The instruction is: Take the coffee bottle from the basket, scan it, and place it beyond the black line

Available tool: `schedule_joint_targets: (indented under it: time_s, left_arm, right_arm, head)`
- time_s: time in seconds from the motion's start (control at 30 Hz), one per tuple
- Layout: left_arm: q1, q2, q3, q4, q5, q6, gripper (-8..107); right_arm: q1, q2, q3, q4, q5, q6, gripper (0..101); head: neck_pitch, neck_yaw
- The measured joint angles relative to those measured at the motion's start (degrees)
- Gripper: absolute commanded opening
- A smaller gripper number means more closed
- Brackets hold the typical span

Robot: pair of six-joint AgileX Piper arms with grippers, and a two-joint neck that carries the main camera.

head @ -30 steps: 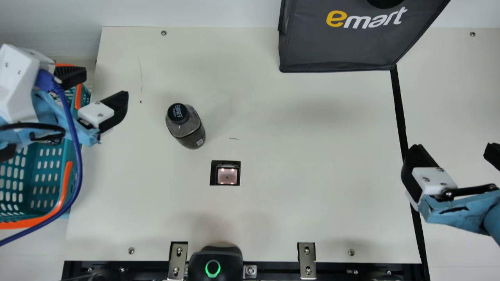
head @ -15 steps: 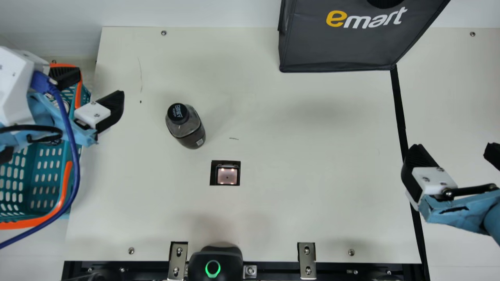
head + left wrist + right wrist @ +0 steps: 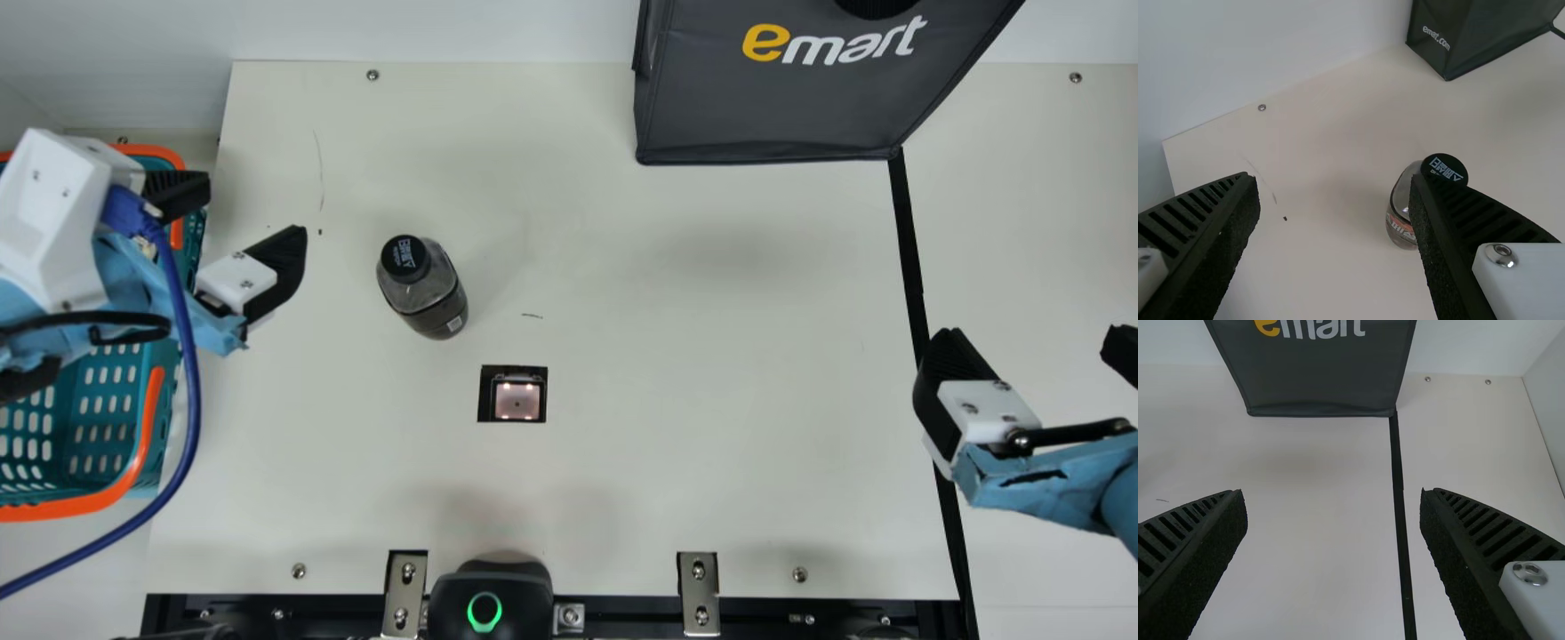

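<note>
The dark coffee bottle (image 3: pixel 425 286) stands on the table, right of my left gripper (image 3: pixel 255 212), which is open over the basket's edge. The teal basket (image 3: pixel 107 418) is at the far left, partly hidden by that arm. In the left wrist view my left gripper (image 3: pixel 1335 180) has its fingers wide apart, the bottle (image 3: pixel 1401 207) partly behind one of them. At the right, my right gripper (image 3: pixel 1036 345) is open over the black line (image 3: pixel 909 240). In the right wrist view my right gripper (image 3: pixel 1333 495) has nothing between its fingers but table and black line (image 3: pixel 1399 500) below.
A scanner window (image 3: pixel 517 396) is set in the table in front of the bottle. A dark grey bag (image 3: pixel 782 98) stands at the back, by the line's far end. A black device with a green ring (image 3: pixel 492 600) sits at the near edge. A blue cable hangs from the left arm.
My left gripper first shifted slightly left, then came back right and a little nearer the table's front edge, still open. The bottle and the right arm have stayed put.
</note>
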Motion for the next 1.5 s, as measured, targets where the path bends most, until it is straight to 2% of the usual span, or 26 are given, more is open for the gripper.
schedule_joint_targets:
  time_s: [0.37, 0.6, 0.83, 1.1, 1.5]
  left_arm:
    - [-8.59, 1.22, 0.53, 5.72, -4.46, -7.2, 90]
    - [-13.45, 3.55, -0.96, 10.54, -6.51, -12.62, 90]
    - [-16.8, 5.89, -3.61, 16.26, -6.13, -18.5, 90]
    - [-19.93, 7.68, -6.77, 22.66, -3.34, -25.2, 90]
    - [-24.16, 11.67, -11.15, 28.71, -0.19, -33.62, 90]
  right_arm:
    - [0.0, 0.0, 0.0, 0.0, 0.06, 0.0, 91]
    - [0.0, 0.0, 0.0, 0.0, 0.06, 0.0, 91]
    - [0.0, 0.0, 0.0, 0.0, 0.06, 0.0, 91]
    - [0.0, 0.0, 0.0, 0.0, 0.06, 0.0, 91]
    - [0.0, 0.0, 0.0, 0.0, -0.02, 0.0, 91]
  head:
    - [0.0, 0.0]
    - [0.0, 0.0]
    - [0.0, 0.0]
    - [0.0, 0.0]
    - [0.0, 0.0]
